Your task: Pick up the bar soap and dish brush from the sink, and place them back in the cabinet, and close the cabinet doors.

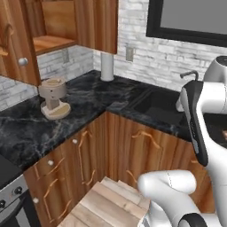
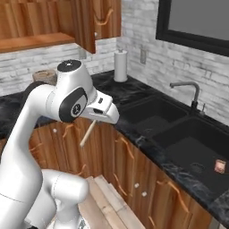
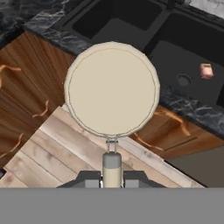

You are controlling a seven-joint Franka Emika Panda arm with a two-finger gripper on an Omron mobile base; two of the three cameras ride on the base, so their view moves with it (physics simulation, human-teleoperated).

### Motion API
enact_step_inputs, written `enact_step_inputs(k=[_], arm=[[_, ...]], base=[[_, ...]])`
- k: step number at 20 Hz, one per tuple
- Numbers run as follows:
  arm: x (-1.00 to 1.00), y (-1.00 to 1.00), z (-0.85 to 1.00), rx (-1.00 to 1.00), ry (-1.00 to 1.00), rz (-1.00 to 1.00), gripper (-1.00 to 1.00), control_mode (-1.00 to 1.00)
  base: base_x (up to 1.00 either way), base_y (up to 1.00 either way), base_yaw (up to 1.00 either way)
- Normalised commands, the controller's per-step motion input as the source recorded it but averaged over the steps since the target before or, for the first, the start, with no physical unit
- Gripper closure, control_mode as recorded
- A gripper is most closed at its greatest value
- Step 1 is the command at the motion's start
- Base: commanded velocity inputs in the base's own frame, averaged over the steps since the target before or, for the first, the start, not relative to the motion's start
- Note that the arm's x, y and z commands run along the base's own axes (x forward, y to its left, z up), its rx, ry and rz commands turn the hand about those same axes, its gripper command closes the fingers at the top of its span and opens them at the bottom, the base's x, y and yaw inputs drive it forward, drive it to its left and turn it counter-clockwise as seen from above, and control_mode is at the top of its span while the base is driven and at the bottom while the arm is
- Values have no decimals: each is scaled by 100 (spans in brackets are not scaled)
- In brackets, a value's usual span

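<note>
Cabinet [image 1: 48,42]: it hung at the upper left in the left base view, with its inner shelf open to see.
Cabinet doors [image 1: 15,42]: they stood open; one arched door with a round pale knob was at the far left, another [image 2: 85,24] showed edge-on in the right base view.
Coffee grinder [image 1: 53,97]: a beige machine stood on the dark marbled counter [image 1: 26,128] below the cabinet.
Paper towel roll [image 2: 120,65]: it stood upright on the counter near the corner, against the brick wall.
Gripper [image 3: 112,178]: its two tips were pressed together on the handle of the dish brush.
Dish brush [image 3: 111,89]: it was held up in the air, clear of the sink; its round cream head faced the hand camera, and in the right base view the thin pale handle [image 2: 88,133] hung slanting under the hand, in front of the lower cabinets.
Sink [image 2: 176,134]: the black double basin lay to the right of the arm, with the curved faucet [image 2: 190,91] behind it.
Bar soap [image 2: 219,166]: the small pinkish block lay on the floor of the right basin, near the round drain [image 3: 183,80].
</note>
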Motion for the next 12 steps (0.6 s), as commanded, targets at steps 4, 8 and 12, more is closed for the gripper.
enact_step_inputs(k=[4, 8, 12], arm=[[0, 0, 0, 0, 0, 0, 100, 100], [0, 0, 0, 0, 0, 0, 100, 100], [0, 0, 0, 0, 0, 0, 100, 100]], base=[[0, -33, 43], [0, -29, 43], [0, -28, 43]])
